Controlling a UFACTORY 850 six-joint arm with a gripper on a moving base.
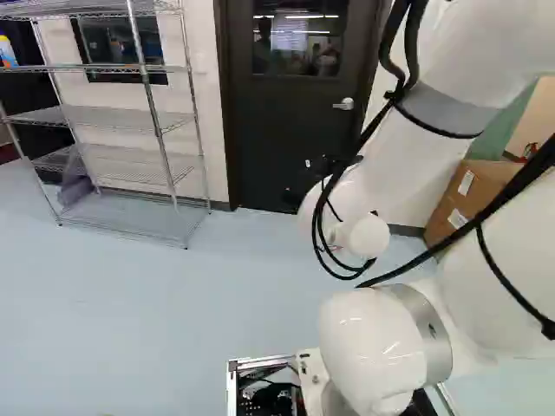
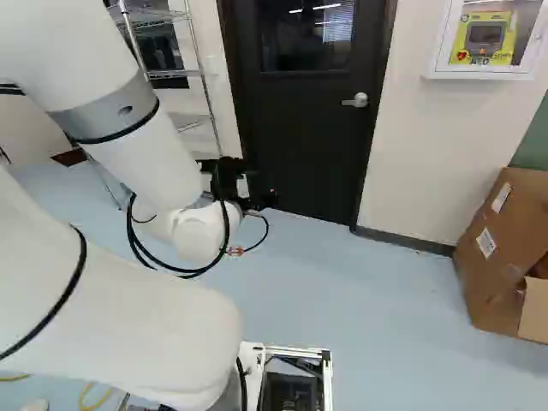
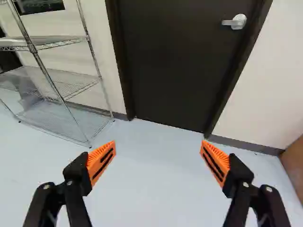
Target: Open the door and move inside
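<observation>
Closed dark door, set in the wall ahead; its left edge neighbours the wire shelving, which stands against the wall, presumably to keep the doorway free. The white arm reaches forward, folded, probably to leave room for an approach. A cardboard box rests on the floor beyond the door's right edge. The jaws stand wide apart and grasp nothing, a spread suited to admitting the lever handle, which lies ahead, untouched, near the door's right edge, opposite the presumed hinges.
</observation>
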